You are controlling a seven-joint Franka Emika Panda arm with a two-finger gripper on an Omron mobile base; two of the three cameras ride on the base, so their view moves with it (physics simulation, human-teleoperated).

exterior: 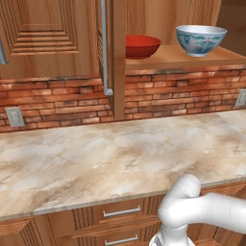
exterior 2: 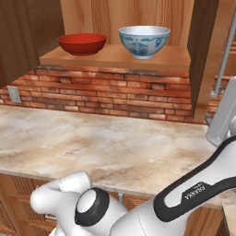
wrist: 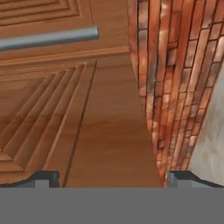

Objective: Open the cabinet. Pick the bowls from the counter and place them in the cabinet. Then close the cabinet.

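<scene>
Both bowls on cabinet [exterior 2: 203, 50] shelf: red bowl [exterior 2: 82, 43] beside white bowl [exterior 2: 144, 41]. Desk [exterior: 96, 158] bare. Closing left. Pincer [wrist: 113, 177] spread, empty, facing door panel [wrist: 52, 131] near handle [wrist: 48, 37]. Push door flat, steady, clear of brick wall [wrist: 170, 87].

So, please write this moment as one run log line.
bowls: red bowl and white-blue bowl on cabinet shelf | gripper: open, facing door panel | cabinet: open

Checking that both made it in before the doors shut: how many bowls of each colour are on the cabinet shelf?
Red bowl: 1
White-blue bowl: 1
Total on the cabinet shelf: 2
</scene>
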